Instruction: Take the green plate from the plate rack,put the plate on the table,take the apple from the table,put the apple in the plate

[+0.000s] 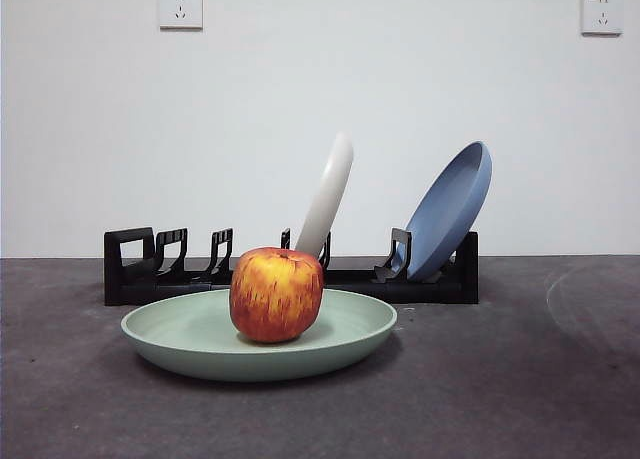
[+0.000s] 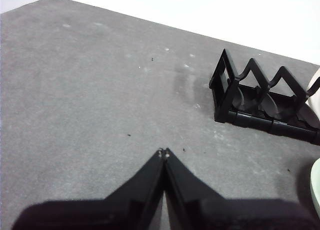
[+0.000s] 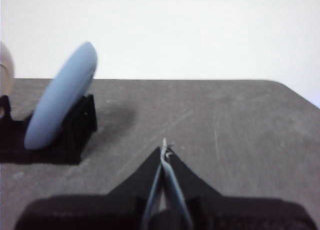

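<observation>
Grippers, left (image 2: 163,153) and right (image 3: 164,149), both clenched empty above table (image 1: 520,379); apple (image 1: 276,293) seated in green plate (image 1: 180,341), task apparently complete.

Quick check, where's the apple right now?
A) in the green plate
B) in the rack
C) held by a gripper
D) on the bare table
A: the apple sits in the green plate, which lies flat on the table in front of the rack; both grippers are shut and hold nothing.
</observation>
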